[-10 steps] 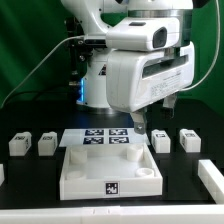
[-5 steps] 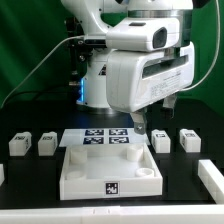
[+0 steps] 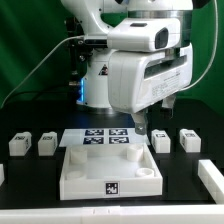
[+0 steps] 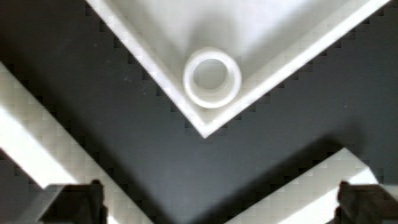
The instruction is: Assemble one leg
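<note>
Four legs, small white tagged blocks, stand in a row on the black table: two on the exterior view's left (image 3: 18, 143) (image 3: 47, 144) and two on its right (image 3: 163, 141) (image 3: 189, 139). My gripper (image 3: 140, 127) hangs well above the table, off the near right corner of the large flat white square piece (image 3: 85, 172), apart from every leg. In the wrist view my gripper (image 4: 221, 204) is open and empty. Its dark fingertips (image 4: 75, 201) stand wide apart. The square piece's corner with a round socket (image 4: 210, 80) lies beyond them.
The marker board (image 3: 105, 138) lies behind the square piece. Another white part (image 3: 212, 178) sits at the exterior view's right edge, and a white bit (image 3: 2, 173) at its left edge. The arm's bulky white body fills the middle of the exterior view.
</note>
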You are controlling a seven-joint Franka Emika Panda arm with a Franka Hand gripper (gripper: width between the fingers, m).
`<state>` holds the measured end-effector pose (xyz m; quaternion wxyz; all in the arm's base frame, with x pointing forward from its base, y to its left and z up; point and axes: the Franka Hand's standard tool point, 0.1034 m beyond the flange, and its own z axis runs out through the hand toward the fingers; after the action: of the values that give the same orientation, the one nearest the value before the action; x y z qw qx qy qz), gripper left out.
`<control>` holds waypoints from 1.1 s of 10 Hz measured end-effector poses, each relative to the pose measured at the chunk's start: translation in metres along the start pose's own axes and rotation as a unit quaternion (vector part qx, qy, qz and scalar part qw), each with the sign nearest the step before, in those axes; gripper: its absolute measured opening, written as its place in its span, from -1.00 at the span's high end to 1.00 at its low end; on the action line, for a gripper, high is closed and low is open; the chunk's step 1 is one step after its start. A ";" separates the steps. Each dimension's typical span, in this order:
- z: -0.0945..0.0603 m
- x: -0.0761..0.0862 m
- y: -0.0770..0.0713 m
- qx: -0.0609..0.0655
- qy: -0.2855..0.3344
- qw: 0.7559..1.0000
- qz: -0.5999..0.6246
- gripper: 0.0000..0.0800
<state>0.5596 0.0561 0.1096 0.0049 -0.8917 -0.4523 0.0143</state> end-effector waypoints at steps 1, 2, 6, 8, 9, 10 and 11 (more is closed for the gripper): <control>0.006 -0.009 -0.009 -0.002 0.001 0.999 -0.041 -0.63; 0.010 -0.025 -0.020 -0.001 -0.001 0.993 -0.119 -0.63; 0.010 -0.049 -0.021 -0.013 -0.001 0.959 -0.283 -0.63; 0.011 -0.050 -0.022 -0.012 -0.001 0.961 -0.278 -0.63; 0.016 -0.053 -0.025 -0.013 0.000 0.959 -0.282 -0.63; 0.034 -0.071 -0.040 -0.020 0.007 0.954 -0.298 -0.63; 0.047 -0.093 -0.060 -0.015 0.007 0.952 -0.306 -0.63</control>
<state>0.4553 0.0163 0.0654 -0.0013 -0.7105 -0.7037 -0.0004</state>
